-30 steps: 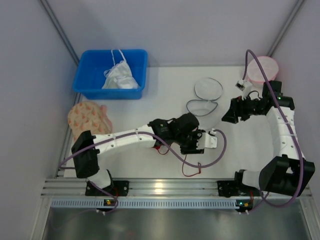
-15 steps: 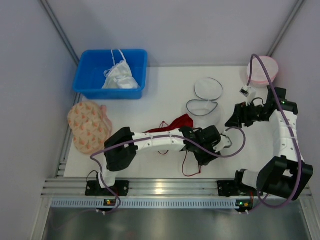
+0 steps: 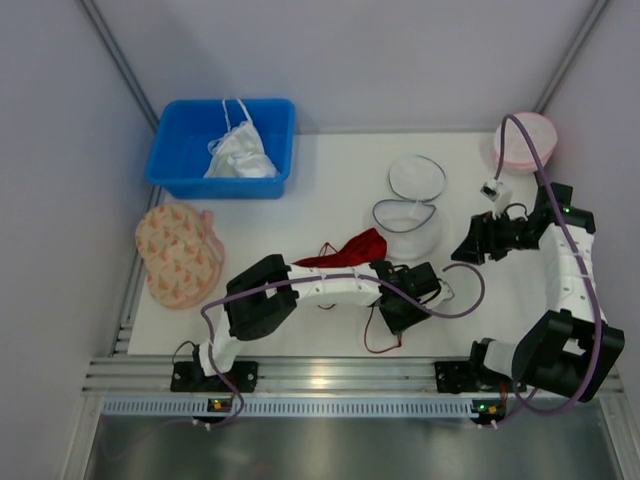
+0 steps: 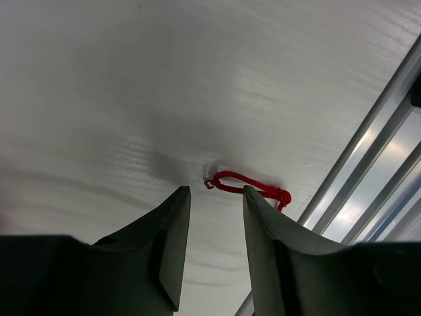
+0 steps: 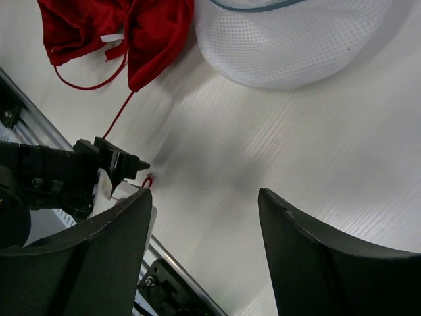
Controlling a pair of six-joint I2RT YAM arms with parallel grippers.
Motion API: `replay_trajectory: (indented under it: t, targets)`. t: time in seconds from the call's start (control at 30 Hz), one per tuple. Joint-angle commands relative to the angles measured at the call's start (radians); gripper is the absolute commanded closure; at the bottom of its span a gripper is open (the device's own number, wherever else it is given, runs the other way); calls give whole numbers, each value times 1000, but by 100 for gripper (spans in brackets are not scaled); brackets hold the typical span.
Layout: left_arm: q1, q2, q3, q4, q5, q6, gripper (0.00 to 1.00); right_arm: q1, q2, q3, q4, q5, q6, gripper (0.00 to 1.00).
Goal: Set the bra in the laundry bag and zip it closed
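While one bra (image 5: 85, 23) lies crumpled, one laundry bag (image 5: 296, 46) sits beside it.

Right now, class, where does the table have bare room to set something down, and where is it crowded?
Bare table lies between the blue bin and the laundry bag, and between the beige disc and the bra. It is crowded in the near middle, where the bra's strings and the left end effector sit close.

nothing readable anywhere tbh, no brand, numbers or signs to make out, just a small white tag (image 5: 113, 37) on the bra (image 5: 154, 33), around 11 o'clock in the right wrist view, way too tiny to read
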Motion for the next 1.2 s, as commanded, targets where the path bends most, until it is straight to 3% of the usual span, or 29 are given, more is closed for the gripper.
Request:
replay_trajectory:
  t: [0.0, 0.03, 0.07, 0.17, 0.2, 0.23, 0.33, 0.5, 0.77, 0.97, 1.17]
  targets:
    - [-3, 16, 6, -11, -29, 19, 57, -24, -19, -1, -1, -34, -46, 34]
    - [-3, 19, 6, -11, -26, 27, 61, -27, -17, 2, -6, -34, -50, 34]
    - [-3, 20, 6, -11, -27, 37, 72, -30, -14, 4, -11, -34, -55, 34]
    - [-3, 8, 13, -11, 2, 64, 88, -39, -8, 15, -18, -34, -61, 34]
    - [-3, -12, 14, -11, 16, 79, 98, -39, -8, 19, -20, -32, -63, 34]
    - [-5, -25, 15, -9, 29, 90, 100, -41, -8, 22, -24, -34, -64, 34]
    - [-5, -111, -5, 0, 80, 148, 100, -43, -9, 28, -29, -35, -66, 34]
    - [-5, -336, -172, 71, 115, 269, 100, -43, -12, 33, -34, -46, -67, 34]
    - [8, -587, -419, 170, 19, 346, 100, -41, -15, 41, -44, -61, -63, 34]
    - [236, -665, -459, 195, 51, 306, 100, -41, -20, 53, -66, -62, -70, 34]
    - [460, -589, -392, 200, 65, 303, 100, -33, -5, 48, -51, -81, -43, 34]
